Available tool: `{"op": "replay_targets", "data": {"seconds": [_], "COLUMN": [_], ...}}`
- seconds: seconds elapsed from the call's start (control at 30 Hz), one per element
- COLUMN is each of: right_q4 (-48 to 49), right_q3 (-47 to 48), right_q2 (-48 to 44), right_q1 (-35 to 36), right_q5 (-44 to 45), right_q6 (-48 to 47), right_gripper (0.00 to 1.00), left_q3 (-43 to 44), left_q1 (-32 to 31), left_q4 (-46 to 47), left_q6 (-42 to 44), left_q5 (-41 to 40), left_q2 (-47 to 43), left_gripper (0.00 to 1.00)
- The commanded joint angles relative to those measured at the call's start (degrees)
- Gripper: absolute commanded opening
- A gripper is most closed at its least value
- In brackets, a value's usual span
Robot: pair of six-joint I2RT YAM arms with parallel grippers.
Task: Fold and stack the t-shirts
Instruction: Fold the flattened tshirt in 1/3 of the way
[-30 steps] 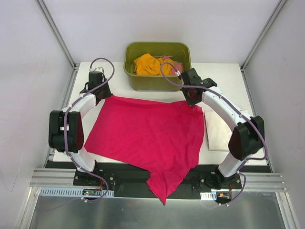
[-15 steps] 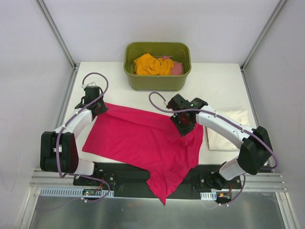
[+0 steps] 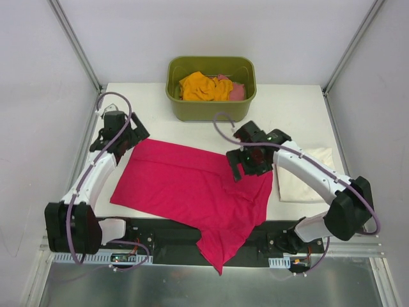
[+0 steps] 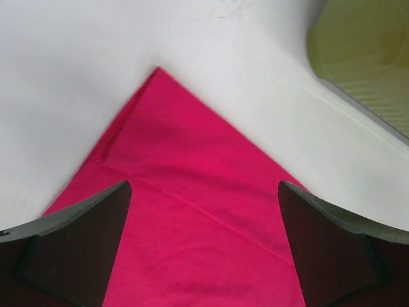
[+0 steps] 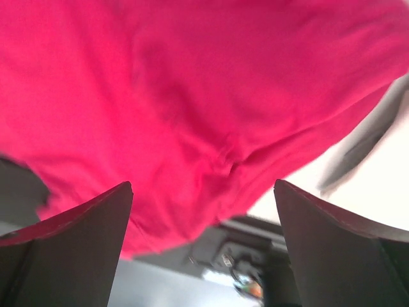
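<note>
Crimson-pink t-shirt [image 3: 192, 188] is seen from above spread across the table [image 3: 307, 115], with one part draped over the near edge between the arm bases. The left gripper [image 3: 133, 139] is held at the cloth's far left corner, and the right gripper [image 3: 241, 167] is poised over its right half, where a raised crease can be made out. A cream-white t-shirt [image 3: 297, 179] is laid folded just beside the right edge, partly hidden by the right arm. An orange t-shirt [image 3: 203, 86] and a salmon-pink t-shirt [image 3: 236, 91] are left bunched in the olive-green tub [image 3: 211, 112].

In the left wrist view, the jaws are spread wide with nothing between them. The pointed corner is shown lying flat on the table, and the tub's wall is caught at the upper right.

In the right wrist view, which is blurred, the jaws are likewise parted and empty, with red cloth, the white table and a dark arm base seen beyond them.

Several failures can be judged likely. The overhanging part could drag the whole shirt off the edge if the far side is lifted. Only one layer might be pinched at the crease, so a crooked fold would be made. The cream stack could be nudged by the right arm.
</note>
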Motion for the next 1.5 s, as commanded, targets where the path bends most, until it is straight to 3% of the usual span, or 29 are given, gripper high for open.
{"op": "replay_targets", "data": {"seconds": [0.0,0.13,0.33,0.73,1.47], "right_q4": [10.62,19.58,22.50,21.28,16.70], "right_q3": [-2.05,-2.85,-2.67,-8.22,33.08], "right_q2": [1.28,5.40,14.98,19.21,44.52], "right_q1": [-11.05,-16.00,-21.62,-26.38,-31.65], "right_q5": [-6.46,-8.65,-12.89,-9.01,-16.57], "right_q6": [6.14,8.52,12.91,13.71,3.96], "right_gripper": [0.97,0.97,0.97,0.97,0.97], "left_q3": [7.14,11.62,15.94,12.87,23.84], "left_q1": [0.48,0.48,1.18,9.27,11.38], "left_q4": [-0.02,0.25,0.07,-0.19,-0.19], "left_q6": [-1.17,-1.43,-2.48,-5.73,-8.29], "left_q5": [14.44,19.72,19.91,21.13,20.34], "left_q2": [10.17,19.76,31.01,34.45,42.27], "left_gripper": [0.99,0.99,0.99,0.99,0.99]}}
